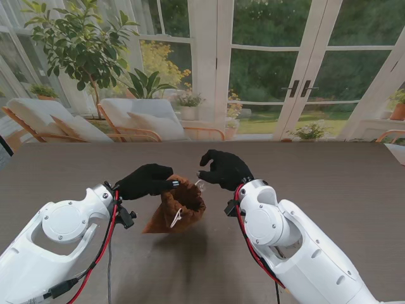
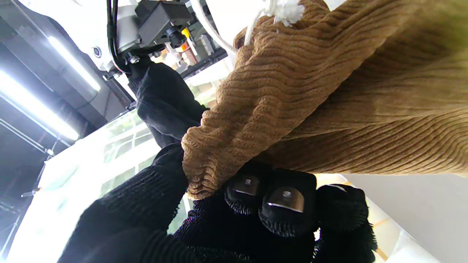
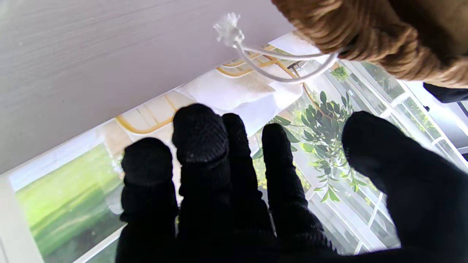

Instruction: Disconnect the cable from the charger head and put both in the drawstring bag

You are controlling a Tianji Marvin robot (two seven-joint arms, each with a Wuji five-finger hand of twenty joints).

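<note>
Left hand: the left hand point(image 1: 147, 180) was closed on the rim of the drawstring bag point(image 1: 179, 208), pinching the brown corduroy at about 10 o'clock of the bag's mouth; in the left wrist view its fingertips point(image 2: 280, 204) pressed against the gathered edge of the fabric point(image 2: 299, 95).
Right hand: the right hand point(image 1: 223, 168) hung just beyond the bag's mouth, at about 2 o'clock from it, fingers loosely curled. In the right wrist view the fingers point(image 3: 199, 146) were spread apart with nothing between them.
Small object: a pale, glossy thing point(image 1: 200, 185) showed between the right hand and the bag's rim; I could not tell what it was, nor whether the hand touched it.
Drawstring bag: it hung above the table point(image 1: 329, 190) between the two hands, mouth open and tilted toward the right hand.
Drawstring: a white cord point(image 1: 175, 219) hung down the bag's front at about 6 o'clock; its frayed knot point(image 3: 228, 30) showed in the right wrist view.
Cable and charger head: neither could be made out in any view.
</note>
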